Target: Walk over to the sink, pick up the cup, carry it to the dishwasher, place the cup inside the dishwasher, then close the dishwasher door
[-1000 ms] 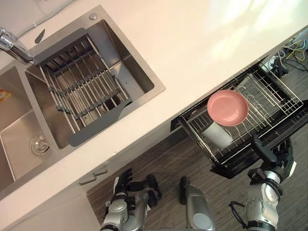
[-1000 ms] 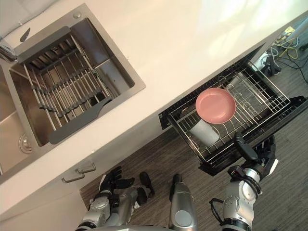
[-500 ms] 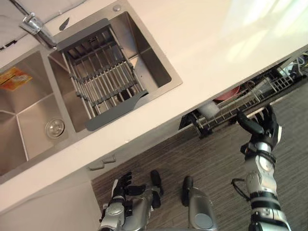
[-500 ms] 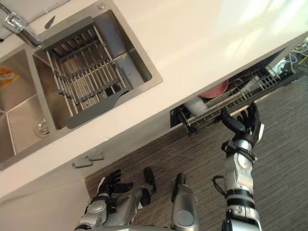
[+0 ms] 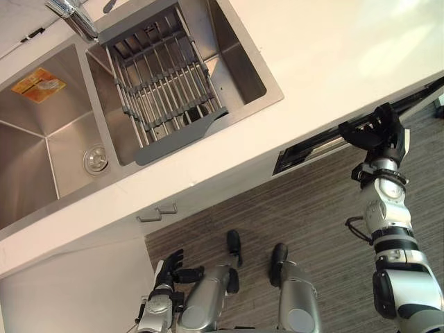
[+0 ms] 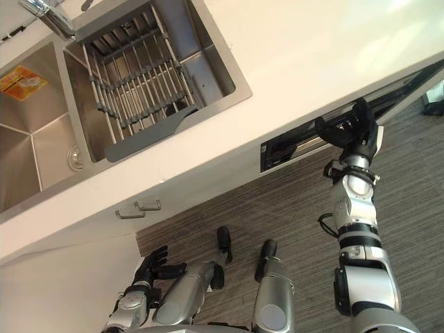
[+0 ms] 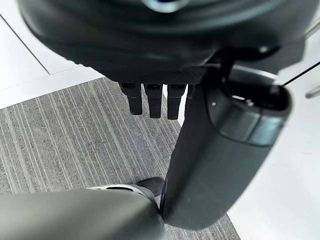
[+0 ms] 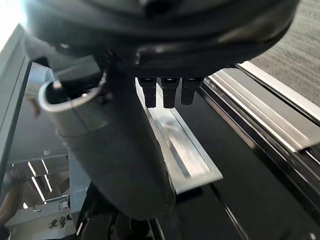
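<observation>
The dishwasher [image 5: 305, 149] under the white counter is almost closed, leaving a thin dark slot [image 6: 291, 146]. My right hand [image 5: 374, 132] is raised against its front edge with straight fingers and holds nothing. In the right wrist view the fingers [image 8: 165, 92] reach over the glossy black door front and its silver handle strip [image 8: 175, 150]. My left hand [image 5: 168, 267] hangs low beside me, open and empty, above the grey floor [image 7: 60, 135].
A double steel sink [image 5: 41, 132] sits at the upper left, with a grey drying rack [image 5: 163, 90] across its right basin and a faucet [image 5: 73, 14] behind. A cabinet handle [image 5: 158, 214] sticks out below the counter [image 5: 333, 55].
The rack with the pink plate and the cup has slid in under the counter, from fully out to a thin slot. My right hand moved in with the front. The camera has shifted.
</observation>
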`<state>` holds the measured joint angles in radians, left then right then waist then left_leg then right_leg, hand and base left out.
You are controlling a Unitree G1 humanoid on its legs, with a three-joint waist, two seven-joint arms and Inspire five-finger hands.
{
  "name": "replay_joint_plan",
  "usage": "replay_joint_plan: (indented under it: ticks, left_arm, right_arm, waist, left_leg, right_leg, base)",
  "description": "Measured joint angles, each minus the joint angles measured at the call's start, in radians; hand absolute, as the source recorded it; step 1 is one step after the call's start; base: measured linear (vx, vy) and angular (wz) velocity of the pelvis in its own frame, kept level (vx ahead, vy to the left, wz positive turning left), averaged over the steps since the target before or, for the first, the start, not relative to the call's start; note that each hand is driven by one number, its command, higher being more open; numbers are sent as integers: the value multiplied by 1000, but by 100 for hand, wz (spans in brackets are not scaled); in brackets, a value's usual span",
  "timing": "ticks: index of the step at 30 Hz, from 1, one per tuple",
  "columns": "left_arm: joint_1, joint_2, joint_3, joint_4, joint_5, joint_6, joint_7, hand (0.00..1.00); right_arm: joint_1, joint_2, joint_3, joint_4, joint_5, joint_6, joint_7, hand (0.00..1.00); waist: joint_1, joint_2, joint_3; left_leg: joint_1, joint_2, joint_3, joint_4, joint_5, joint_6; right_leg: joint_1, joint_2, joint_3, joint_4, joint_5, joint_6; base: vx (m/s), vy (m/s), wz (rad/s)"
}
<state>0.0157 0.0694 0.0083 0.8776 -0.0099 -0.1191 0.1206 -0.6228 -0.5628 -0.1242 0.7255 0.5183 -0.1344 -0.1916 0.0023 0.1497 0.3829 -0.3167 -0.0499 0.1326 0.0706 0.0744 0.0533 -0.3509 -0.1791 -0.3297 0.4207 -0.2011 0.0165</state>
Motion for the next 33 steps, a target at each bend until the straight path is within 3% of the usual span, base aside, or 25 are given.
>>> replay_joint_plan:
  ticks: [7,16,21,27,30,33]
  left_arm:
    - [-2,7,-13,0,0,0,0,90]
    - [0,10,-16,17,42,8,-6,90]
    - [0,26,-15,21,52,19,-12,90]
    - [40,51,-10,27,70,38,-12,90]
    - [56,52,-7,32,70,51,-12,90]
    - [73,50,-7,33,69,55,-12,90]
  right_arm:
    - [61,-14,42,-78,-60,13,1,90]
    - [390,5,54,-309,-282,15,106,90]
    - [565,128,55,-395,-401,25,160,90]
    - [705,278,50,-364,-484,25,157,90]
    - [723,336,36,-267,-526,31,142,90]
    - [724,372,-8,-147,-551,49,128,90]
  waist:
    - [-16,-1,1]
    - [-19,-13,-1]
    - [-23,-45,-19]
    - [-28,-114,-116]
    - [-28,-130,-159]
    - [-27,-127,-190]
  left_leg:
    - [-7,2,-46,-19,19,-8]
    - [83,0,-107,-30,29,-31]
    - [123,-1,-122,-41,24,-38]
    - [204,-6,-112,-78,15,-50]
    - [250,-6,-99,-103,15,-50]
    - [277,-6,-95,-119,15,-50]
  right_leg:
    - [5,5,-39,-9,2,-9]
    - [138,21,-77,-78,6,-5]
    - [201,28,-99,-123,13,6]
    - [292,38,-90,-202,33,28]
    - [334,44,-78,-236,45,33]
    - [357,48,-70,-254,55,34]
  base:
    - [-19,0,15]
    - [65,-3,10]
    - [49,8,11]
    - [52,11,-5]
    - [30,1,-14]
    - [-5,3,-10]
